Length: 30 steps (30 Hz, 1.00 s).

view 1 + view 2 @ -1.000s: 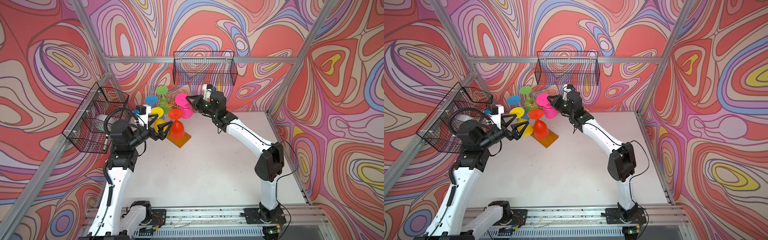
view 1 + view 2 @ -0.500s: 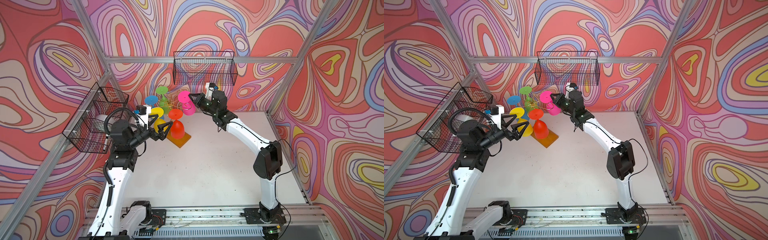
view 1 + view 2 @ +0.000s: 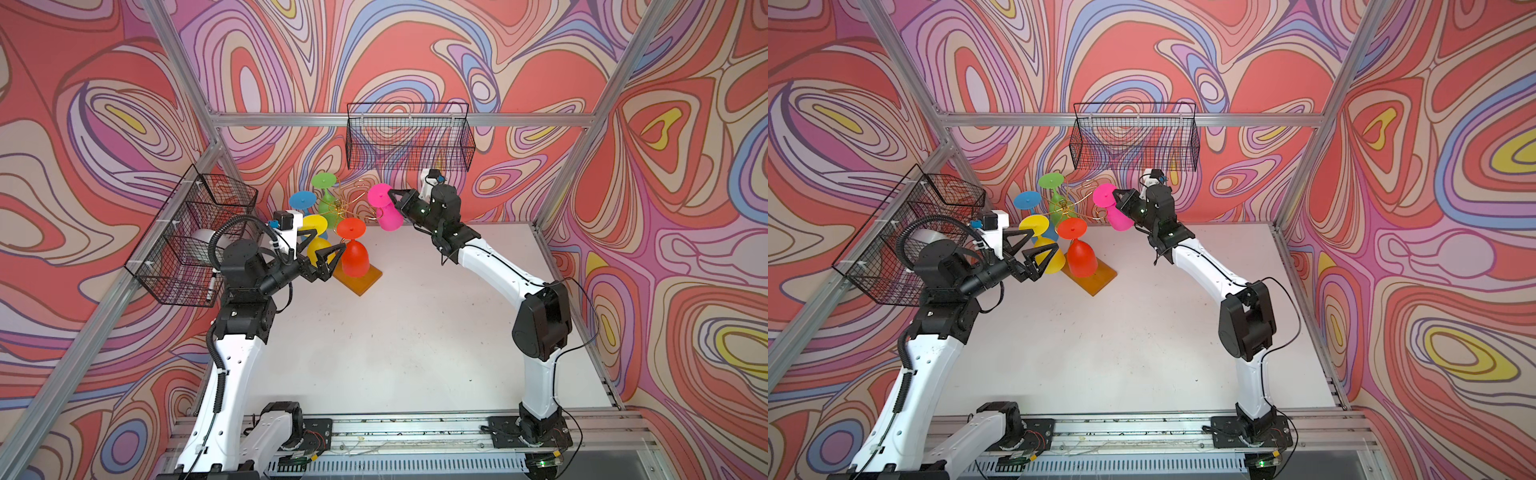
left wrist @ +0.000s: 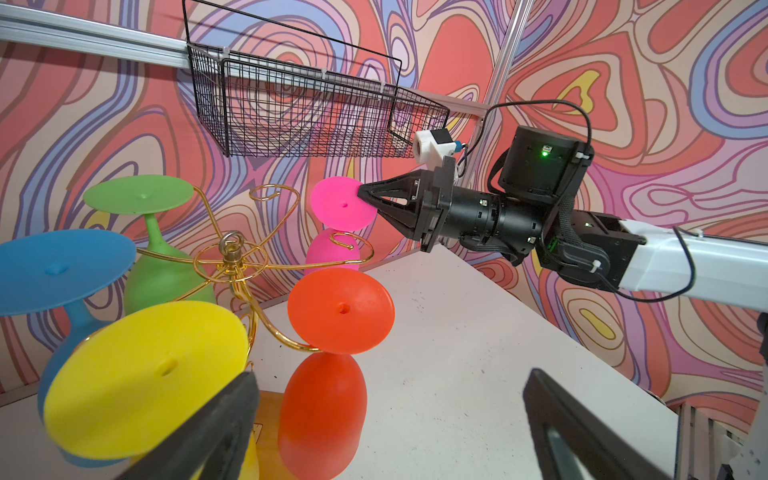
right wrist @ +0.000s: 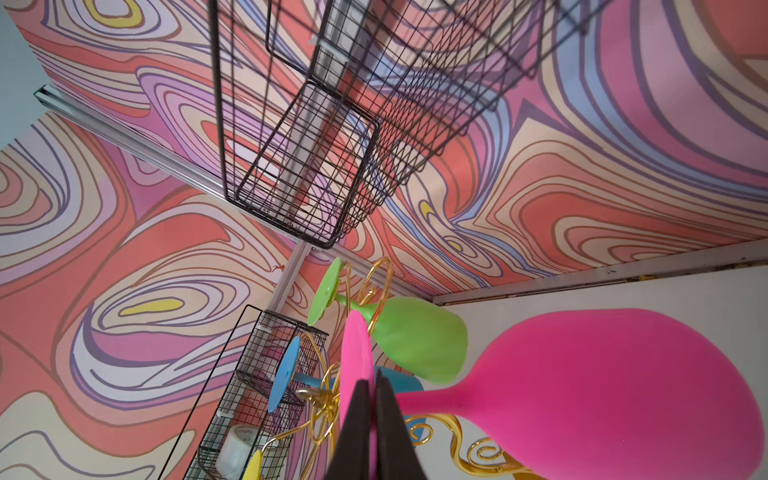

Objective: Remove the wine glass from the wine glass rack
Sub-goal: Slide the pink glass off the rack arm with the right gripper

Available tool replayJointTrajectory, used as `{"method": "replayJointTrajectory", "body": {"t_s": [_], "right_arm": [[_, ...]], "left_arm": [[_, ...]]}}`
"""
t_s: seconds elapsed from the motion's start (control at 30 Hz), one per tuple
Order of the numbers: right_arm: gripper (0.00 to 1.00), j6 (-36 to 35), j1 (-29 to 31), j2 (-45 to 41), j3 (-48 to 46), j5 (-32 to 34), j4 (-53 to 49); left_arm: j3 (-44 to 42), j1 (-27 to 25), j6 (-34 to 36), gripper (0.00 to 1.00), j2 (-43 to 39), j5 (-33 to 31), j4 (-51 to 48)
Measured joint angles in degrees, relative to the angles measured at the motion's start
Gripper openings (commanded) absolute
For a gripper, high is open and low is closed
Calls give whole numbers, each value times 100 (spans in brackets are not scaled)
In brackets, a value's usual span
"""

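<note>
Wine glass (image 3: 390, 218), pink, inverted and tilted, held by its foot disc, which is pinched between the nearly closed jaws of the right gripper (image 3: 392, 192). It hangs at the right side of the wine glass rack (image 3: 338, 206), above the tabletop (image 3: 415, 324); whether its stem is clear of the nearest gold loop cannot be told. A green glass (image 3: 324, 183), blue glass (image 3: 302, 200), yellow glass (image 3: 314, 222) and orange-red glass (image 3: 354, 259) hang inverted on other arms. The left gripper (image 3: 331, 240), jaws spread and empty, hovers just beside the yellow and orange-red glasses.
</note>
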Motion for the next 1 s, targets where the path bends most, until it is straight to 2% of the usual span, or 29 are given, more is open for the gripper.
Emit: {"method": "replayJointTrajectory", "body": {"t_s": [0.43, 1.0], "right_arm": [[0, -264, -39, -997, -1088, 188, 81], [0, -946, -39, -2540, -2527, 691, -229]], "left_arm": [[-28, 0, -2, 100, 0, 20, 0], [-31, -2, -4, 98, 0, -101, 2]]}}
